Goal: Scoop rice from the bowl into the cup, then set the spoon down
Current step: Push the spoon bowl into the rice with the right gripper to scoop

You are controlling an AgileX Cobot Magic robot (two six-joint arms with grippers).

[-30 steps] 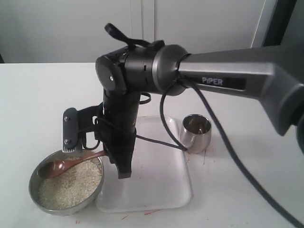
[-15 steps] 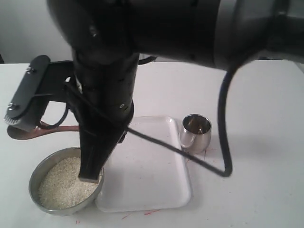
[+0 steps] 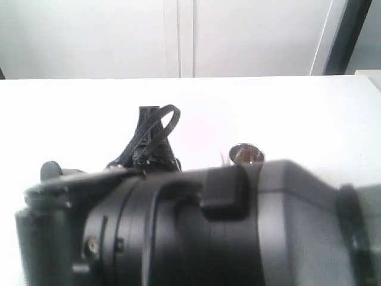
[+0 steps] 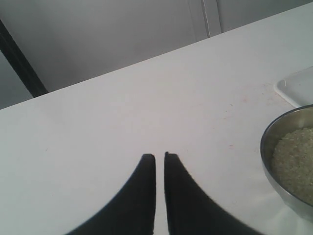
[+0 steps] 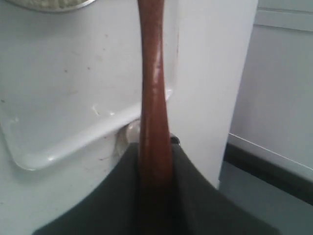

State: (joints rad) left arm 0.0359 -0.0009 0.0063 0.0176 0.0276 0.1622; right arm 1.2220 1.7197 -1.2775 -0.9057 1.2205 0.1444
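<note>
Spoon (image 5: 151,73) clamped in right gripper (image 5: 155,147).
I see left gripper (image 4: 160,157) slightly open, empty, near bowl (image 4: 265,144) of rice (image 4: 296,164).

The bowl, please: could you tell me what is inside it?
Off-white rice lies inside the bowl, covering its bottom; part of the bowl runs out of frame.

White tray (image 5: 58,147) on white table (image 4: 98,122) — perhaps cabinet doors (image 3: 178,36) behind.

Exterior view across table (image 3: 89,107), arm (image 3: 268,226) close, blocking most, both wrist views near table, sharing bowl (image 4: 268,147) and tray (image 4: 298,88)
</note>
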